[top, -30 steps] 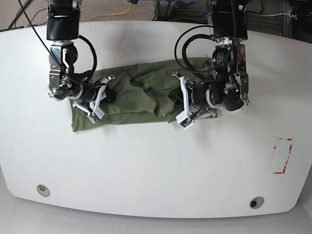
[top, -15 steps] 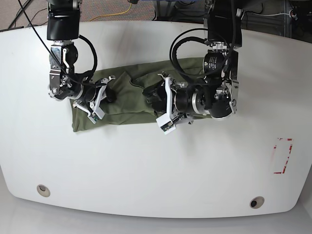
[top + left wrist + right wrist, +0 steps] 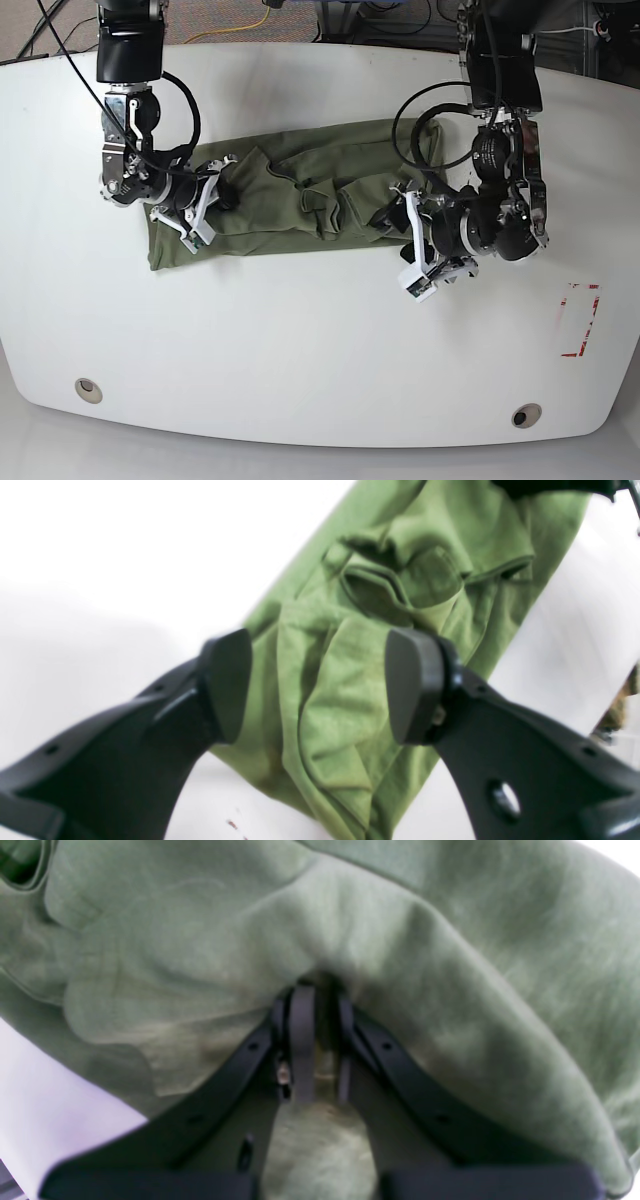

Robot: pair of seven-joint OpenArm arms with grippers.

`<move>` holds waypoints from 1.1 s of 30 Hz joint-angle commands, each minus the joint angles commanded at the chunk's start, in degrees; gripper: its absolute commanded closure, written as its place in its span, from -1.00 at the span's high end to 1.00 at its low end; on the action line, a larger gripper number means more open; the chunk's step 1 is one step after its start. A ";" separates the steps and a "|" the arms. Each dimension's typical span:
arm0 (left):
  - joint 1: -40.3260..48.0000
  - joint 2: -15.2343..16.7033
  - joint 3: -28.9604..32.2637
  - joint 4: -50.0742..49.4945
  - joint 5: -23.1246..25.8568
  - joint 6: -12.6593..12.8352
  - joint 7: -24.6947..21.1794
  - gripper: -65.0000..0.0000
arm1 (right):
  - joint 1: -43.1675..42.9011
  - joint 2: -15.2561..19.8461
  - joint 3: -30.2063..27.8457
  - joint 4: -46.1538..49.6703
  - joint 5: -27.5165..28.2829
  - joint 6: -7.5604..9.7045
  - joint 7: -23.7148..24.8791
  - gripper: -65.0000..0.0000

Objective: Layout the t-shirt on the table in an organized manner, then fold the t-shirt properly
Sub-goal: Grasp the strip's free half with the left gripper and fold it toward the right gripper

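The olive-green t-shirt [image 3: 290, 190] lies crumpled in a long band across the table [image 3: 320, 340]. My right gripper [image 3: 222, 195] is at the shirt's left end in the base view. In the right wrist view this gripper [image 3: 320, 990] is shut on a raised pinch of the t-shirt [image 3: 450, 965]. My left gripper [image 3: 405, 245] hovers open at the shirt's right end. The left wrist view shows its fingers [image 3: 227, 685] spread wide, with nothing between them and the bunched t-shirt [image 3: 425, 535] lying beyond on the white table [image 3: 100, 555].
A red tape rectangle [image 3: 580, 320] marks the table at the right. Two round grommet holes [image 3: 88, 388] [image 3: 526, 414] sit near the front edge. Cables [image 3: 240, 25] run behind the table's far edge.
My left gripper has swung from over the shirt's middle back to its right end and a little nearer the front. The right gripper has kept its hold and place.
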 joint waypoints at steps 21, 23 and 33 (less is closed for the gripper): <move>0.26 0.44 1.67 -11.87 0.00 0.00 -4.13 -0.51 | 0.00 -0.09 0.09 0.00 0.00 0.00 0.00 -0.82; 0.44 0.44 1.67 -11.78 0.00 0.00 -4.13 -0.63 | 0.00 -0.09 0.09 0.00 0.00 0.00 0.00 -0.82; 2.11 0.53 4.48 -7.12 -3.16 0.00 -1.67 -0.64 | 0.09 -0.09 0.09 0.00 0.00 0.00 0.00 -0.82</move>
